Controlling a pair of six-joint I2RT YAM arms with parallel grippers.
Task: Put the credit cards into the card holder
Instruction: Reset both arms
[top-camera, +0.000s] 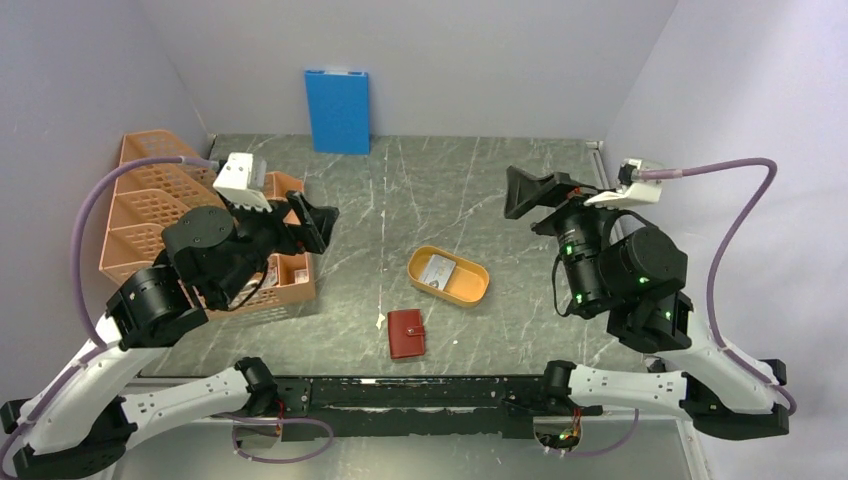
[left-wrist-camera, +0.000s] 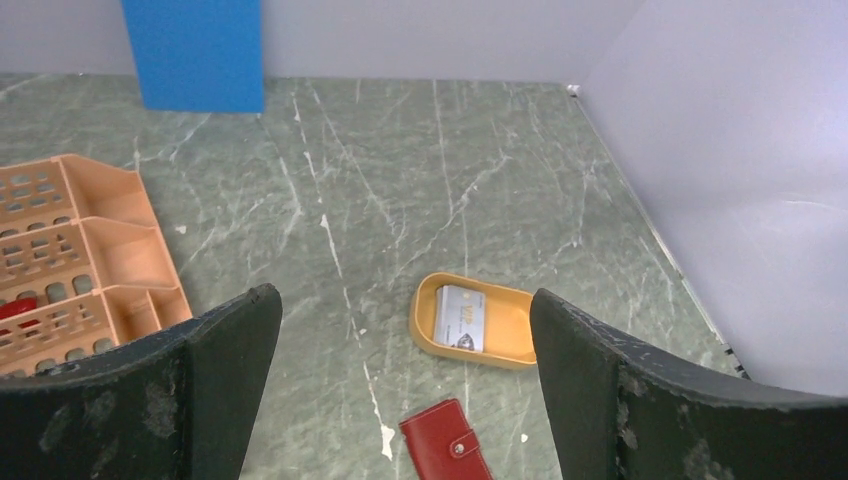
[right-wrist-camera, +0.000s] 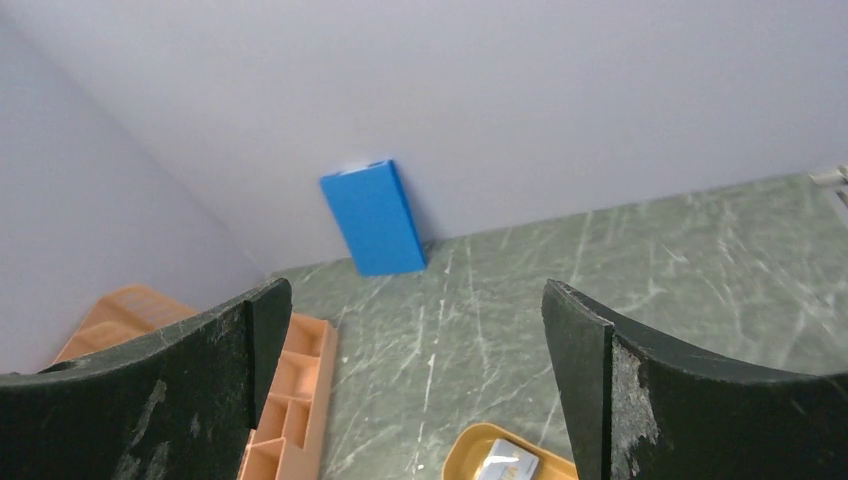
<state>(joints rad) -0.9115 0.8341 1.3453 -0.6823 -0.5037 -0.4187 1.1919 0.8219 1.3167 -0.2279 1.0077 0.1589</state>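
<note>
— Green marbled surface (top-camera: 480, 190), grey walls. Pincers?
— Left pincer (top-camera: 318, 225) and right pincer (top-camera: 530, 192) both spread wide, empty, raised above it.
— Holder (top-camera: 406, 333)?
— Flat near front edge, closed. Probably soft and light, likely to slide when pushed.
— Cards (top-camera: 437, 270)?
— Lying in tray (top-camera: 476, 286), just behind holder. Thin, stiff, probably slick; best pinched by an edge.

No readable text (print on the credit cards (left-wrist-camera: 462, 318) is too small).
</note>
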